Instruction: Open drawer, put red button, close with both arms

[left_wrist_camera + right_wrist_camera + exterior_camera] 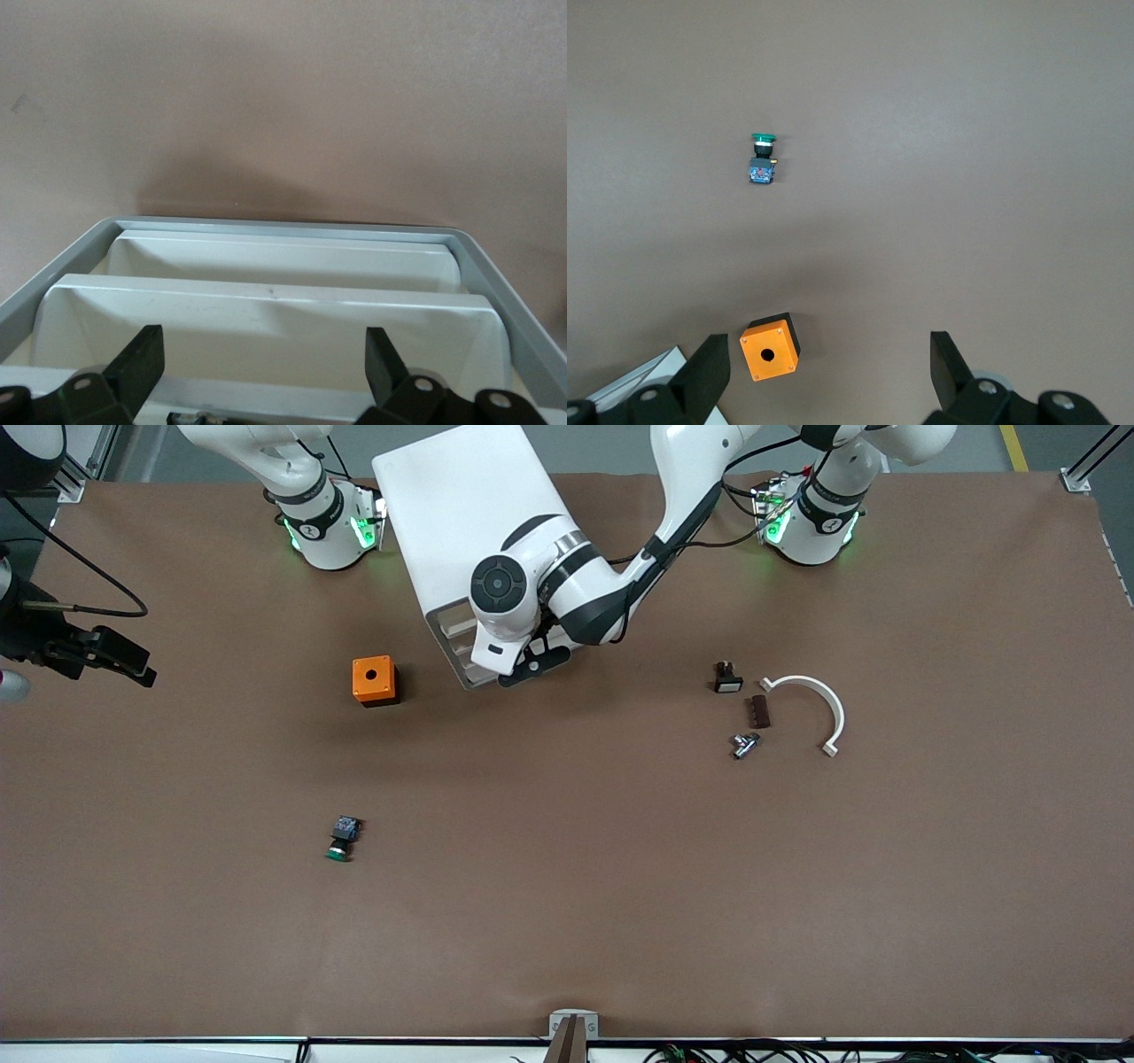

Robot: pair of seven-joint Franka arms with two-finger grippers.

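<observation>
Between your left gripper's (261,367) spread black matt plastic fingers (142,359), the drawer (266,332) reads as smooth, off-white plastic with a soft sheen, framed by a duller grey cabinet (292,227) rim. Under your right gripper (828,372), the table (966,177) is a matt, faintly grainy brown sheet; the orange box (769,347) looks like smooth plastic.

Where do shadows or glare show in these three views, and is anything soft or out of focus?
Front view: even light, faint shadow beside the orange box, no glare on the table. Left wrist view: a dark shadow on the table ahead of the cabinet; the left end effector looks slightly soft. Right wrist view: flat light, green button sharp.
</observation>
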